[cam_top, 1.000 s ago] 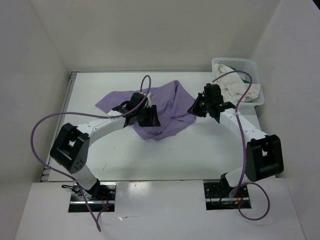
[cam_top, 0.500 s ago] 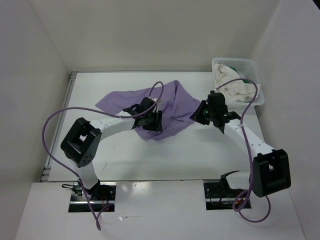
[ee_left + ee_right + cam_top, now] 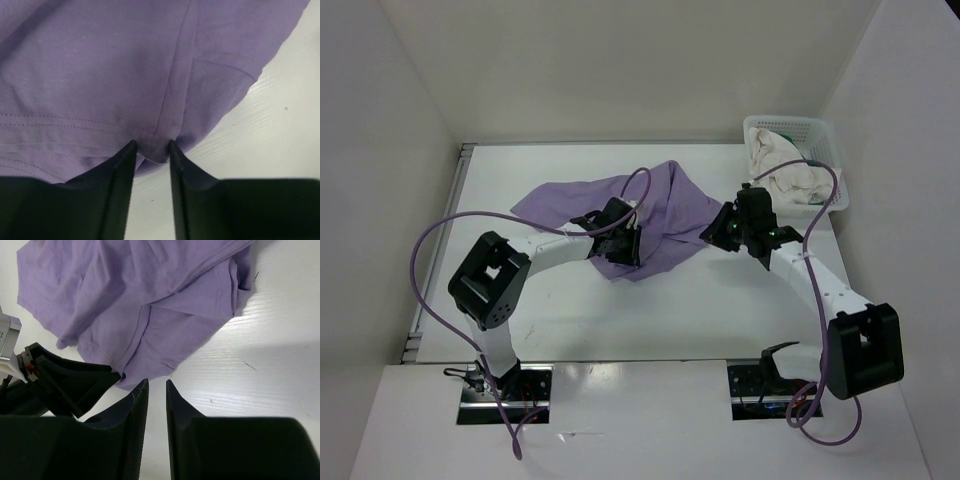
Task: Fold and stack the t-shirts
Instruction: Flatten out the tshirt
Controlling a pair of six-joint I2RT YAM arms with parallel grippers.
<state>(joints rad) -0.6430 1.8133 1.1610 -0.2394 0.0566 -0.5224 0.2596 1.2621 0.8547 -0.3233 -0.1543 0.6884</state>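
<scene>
The lavender t-shirt (image 3: 660,205) lies crumpled and spread across the middle of the table. My left gripper (image 3: 625,247) is at its near edge, closing on a bunched fold of the hem (image 3: 151,150) just above the table. My right gripper (image 3: 718,230) hovers at the shirt's right edge (image 3: 165,335), its jaws nearly together with nothing between them (image 3: 157,385). The left gripper's fingers (image 3: 70,380) show in the right wrist view. The cream-white t-shirt (image 3: 792,178) is heaped in the basket. A sliver of the green t-shirt (image 3: 813,162) shows beside it.
The white lattice basket (image 3: 790,124) stands at the back right corner of the table, against the right wall. White walls close in the table at the back and both sides. Purple cables loop over each arm.
My left gripper came down to the shirt's near edge, its arm swinging in. My right gripper moved a little towards the table's near side, by the shirt's right edge. Little has moved in the last half second.
</scene>
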